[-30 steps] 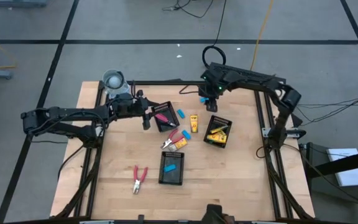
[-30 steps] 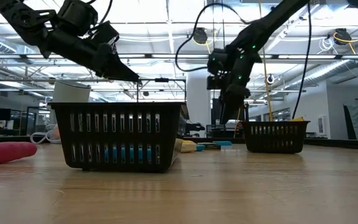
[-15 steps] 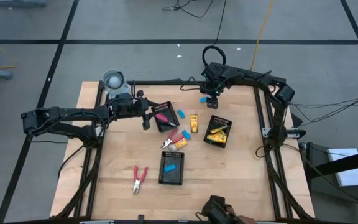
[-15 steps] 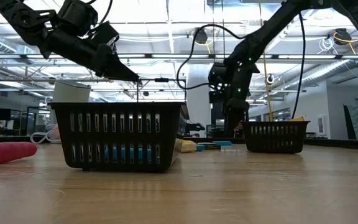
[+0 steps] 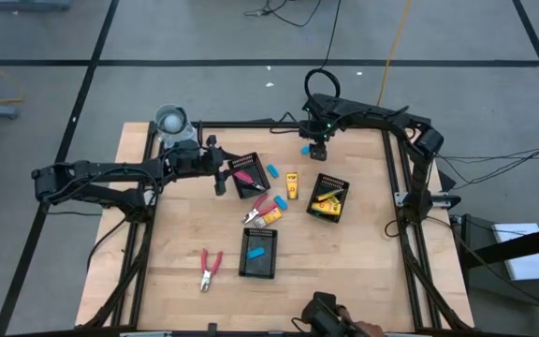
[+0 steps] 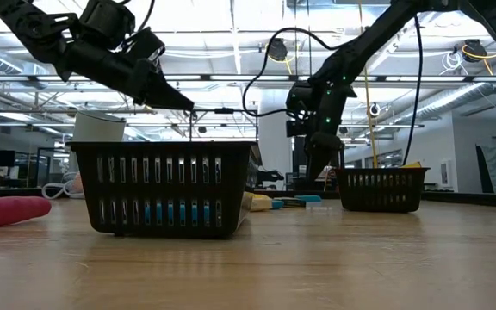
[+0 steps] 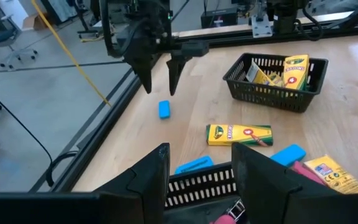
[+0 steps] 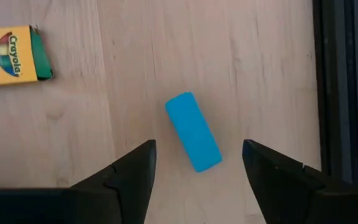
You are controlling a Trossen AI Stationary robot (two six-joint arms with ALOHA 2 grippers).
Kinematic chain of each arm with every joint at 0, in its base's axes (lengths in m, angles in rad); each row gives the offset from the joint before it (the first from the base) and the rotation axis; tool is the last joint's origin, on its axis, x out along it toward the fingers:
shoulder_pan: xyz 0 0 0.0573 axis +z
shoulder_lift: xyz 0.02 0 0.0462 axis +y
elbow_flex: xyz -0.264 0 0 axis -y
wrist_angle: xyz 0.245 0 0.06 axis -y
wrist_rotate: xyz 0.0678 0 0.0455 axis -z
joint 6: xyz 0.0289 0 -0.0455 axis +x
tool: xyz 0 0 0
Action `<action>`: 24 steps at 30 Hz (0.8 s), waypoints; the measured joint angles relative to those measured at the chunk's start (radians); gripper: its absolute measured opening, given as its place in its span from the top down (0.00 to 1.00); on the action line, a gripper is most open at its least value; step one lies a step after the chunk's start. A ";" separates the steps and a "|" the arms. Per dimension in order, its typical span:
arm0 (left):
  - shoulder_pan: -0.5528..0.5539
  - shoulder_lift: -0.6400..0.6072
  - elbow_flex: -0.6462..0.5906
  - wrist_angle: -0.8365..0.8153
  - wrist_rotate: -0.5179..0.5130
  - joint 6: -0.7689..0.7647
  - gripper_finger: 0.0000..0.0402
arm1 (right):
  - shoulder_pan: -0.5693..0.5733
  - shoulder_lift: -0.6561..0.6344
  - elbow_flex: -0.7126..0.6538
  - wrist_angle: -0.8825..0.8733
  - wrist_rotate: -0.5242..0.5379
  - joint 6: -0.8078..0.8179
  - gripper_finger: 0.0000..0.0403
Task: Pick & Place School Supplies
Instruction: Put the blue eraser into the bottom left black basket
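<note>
The right claw (image 5: 313, 148), fingers spread apart, is held above a light-blue oblong eraser (image 8: 193, 131) lying on the wooden tabletop (image 5: 344, 253), upper centre. The left claw (image 5: 221, 178), also spread, hangs beside a black slotted tray (image 5: 247, 178).

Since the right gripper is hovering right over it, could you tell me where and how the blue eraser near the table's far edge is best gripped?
Grip the blue eraser across its narrow middle, coming straight down. It lies flat and alone on the table, slightly askew between the open right gripper fingers, so a small wrist turn would probably square them to its long sides.
</note>
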 joint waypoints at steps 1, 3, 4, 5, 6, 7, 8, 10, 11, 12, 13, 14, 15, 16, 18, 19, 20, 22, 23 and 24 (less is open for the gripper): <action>0.000 0.000 0.000 0.002 0.001 0.000 0.56 | 0.000 0.009 0.002 0.001 0.000 0.000 0.42; 0.000 0.000 0.000 0.002 0.006 -0.002 0.56 | 0.000 0.034 0.009 -0.014 -0.001 0.004 0.42; 0.000 0.000 0.000 0.002 0.007 -0.007 0.56 | 0.000 0.050 0.017 -0.027 -0.003 0.005 0.42; 0.000 0.000 0.000 0.002 0.008 -0.008 0.56 | 0.002 0.065 0.028 -0.033 -0.003 0.005 0.43; 0.000 0.000 0.000 0.003 0.008 -0.008 0.56 | 0.005 0.079 0.038 -0.031 -0.002 0.005 0.43; 0.000 0.000 0.000 0.002 0.008 -0.008 0.56 | 0.009 0.093 0.047 -0.033 -0.003 0.005 0.43; 0.000 0.000 0.000 0.002 0.008 -0.008 0.56 | 0.013 0.106 0.056 -0.042 -0.003 0.005 0.42; 0.000 0.000 0.000 0.002 0.008 -0.008 0.56 | 0.017 0.129 0.070 -0.059 -0.001 0.004 0.42; 0.000 0.000 0.000 0.002 0.008 -0.008 0.56 | 0.018 0.140 0.078 -0.063 -0.002 0.004 0.42; 0.000 0.000 0.000 0.002 0.008 -0.008 0.56 | 0.017 0.146 0.080 -0.067 -0.003 0.004 0.42; 0.000 0.000 0.000 0.002 0.008 -0.008 0.56 | 0.017 0.151 0.081 -0.068 -0.003 0.004 0.42; 0.000 0.000 0.000 0.002 0.009 -0.008 0.56 | 0.019 0.156 0.082 -0.069 -0.003 0.003 0.43; 0.000 0.000 0.000 0.002 0.012 -0.008 0.56 | 0.019 0.159 0.083 -0.070 -0.002 0.002 0.43; 0.000 0.000 0.000 0.001 0.018 -0.008 0.56 | 0.020 0.162 0.084 -0.070 0.000 -0.001 0.44; 0.000 0.000 0.000 0.001 0.025 -0.008 0.56 | 0.026 0.166 0.084 -0.070 0.016 -0.003 0.46; 0.000 0.000 0.000 0.001 0.025 -0.007 0.56 | 0.031 0.166 0.084 -0.070 0.035 -0.007 0.47; 0.000 0.000 0.000 0.001 0.025 -0.008 0.56 | 0.036 0.167 0.084 -0.070 0.058 -0.012 0.49; 0.000 0.000 0.000 0.001 0.025 -0.007 0.56 | 0.048 0.167 0.084 -0.070 0.087 -0.020 0.54; 0.000 0.000 0.000 0.001 0.025 -0.007 0.56 | 0.053 0.167 0.084 -0.070 0.098 -0.027 0.58; 0.000 0.000 0.000 0.001 0.025 -0.007 0.56 | 0.059 0.167 0.084 -0.071 0.108 -0.035 0.62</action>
